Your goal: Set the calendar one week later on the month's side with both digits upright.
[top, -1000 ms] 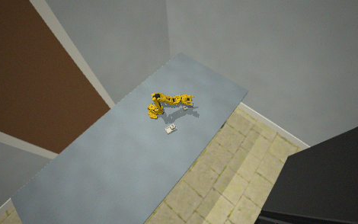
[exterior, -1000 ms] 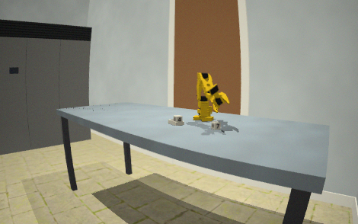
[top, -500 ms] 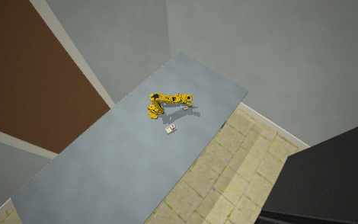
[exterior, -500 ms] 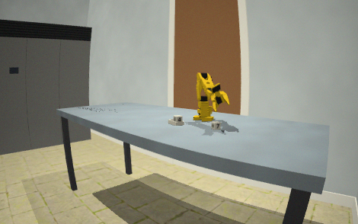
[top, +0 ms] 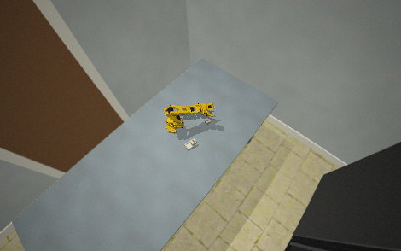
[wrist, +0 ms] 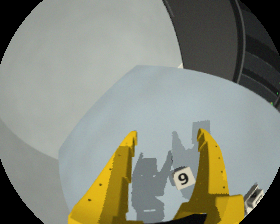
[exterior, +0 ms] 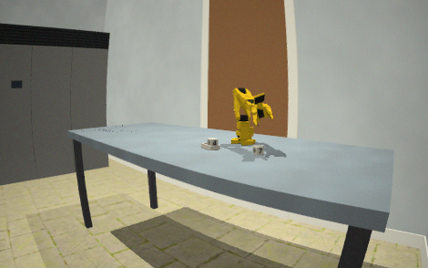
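Note:
A loose white cube (top: 207, 121) (exterior: 259, 149) (wrist: 183, 178) lies on the table, off the tray. Its top shows a 9 (or a 6 turned round) in the wrist view, and one side shows a 7 in the exterior view. The small white tray (top: 188, 147) (exterior: 205, 146) lies flat on the table. A second cube (top: 194, 141) (exterior: 213, 141) is in it, with a 4 on a side facing the exterior camera. The yellow gripper (top: 210, 114) (exterior: 265, 121) (wrist: 168, 131) is open and empty, raised well above the loose cube. The month side cannot be read.
The arm's base (top: 173, 125) (exterior: 243, 139) stands on the blue-grey table (top: 119, 179) (exterior: 331, 169), behind the tray and loose cube in the exterior view. The arm's shadow falls around the loose cube. The tray is partly visible at the wrist view's right edge.

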Robot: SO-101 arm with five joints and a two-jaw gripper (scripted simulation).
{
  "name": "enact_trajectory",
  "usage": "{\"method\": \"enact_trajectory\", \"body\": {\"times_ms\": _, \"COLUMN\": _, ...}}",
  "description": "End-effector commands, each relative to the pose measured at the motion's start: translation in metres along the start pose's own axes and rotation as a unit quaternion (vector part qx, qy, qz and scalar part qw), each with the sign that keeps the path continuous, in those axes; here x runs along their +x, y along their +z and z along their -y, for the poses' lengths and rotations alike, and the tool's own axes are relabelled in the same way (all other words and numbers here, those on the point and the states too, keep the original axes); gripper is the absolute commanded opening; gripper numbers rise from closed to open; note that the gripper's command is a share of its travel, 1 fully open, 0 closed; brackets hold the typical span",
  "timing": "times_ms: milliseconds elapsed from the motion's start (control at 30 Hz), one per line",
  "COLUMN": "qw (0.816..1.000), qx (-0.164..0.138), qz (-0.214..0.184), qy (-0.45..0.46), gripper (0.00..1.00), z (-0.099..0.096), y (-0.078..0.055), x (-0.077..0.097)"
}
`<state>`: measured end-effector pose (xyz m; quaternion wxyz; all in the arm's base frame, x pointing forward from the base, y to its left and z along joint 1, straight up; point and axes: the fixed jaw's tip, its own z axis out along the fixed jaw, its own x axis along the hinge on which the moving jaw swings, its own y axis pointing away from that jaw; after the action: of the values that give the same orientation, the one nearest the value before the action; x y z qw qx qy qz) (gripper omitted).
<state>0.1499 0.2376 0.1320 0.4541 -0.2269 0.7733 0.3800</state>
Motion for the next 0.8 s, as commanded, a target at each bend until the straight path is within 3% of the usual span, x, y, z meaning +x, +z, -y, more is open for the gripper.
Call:
{"method": "enact_trajectory", "body": {"times_ms": 0, "qw": 0.991, "qx": 0.021, "qz": -0.115, "qy": -0.073, "gripper": 0.35, "z": -0.008, "y": -0.036, "x": -0.011}}
{"method": "enact_trajectory", "body": {"times_ms": 267, "qw": 0.986, "qx": 0.022, "qz": -0.128, "qy": -0.1, "gripper": 0.35, "z": -0.008, "y": -0.047, "x": -0.012}}
{"method": "enact_trajectory", "body": {"times_ms": 767, "qw": 0.974, "qx": 0.031, "qz": -0.171, "qy": -0.142, "gripper": 0.35, "z": -0.008, "y": -0.053, "x": -0.012}}
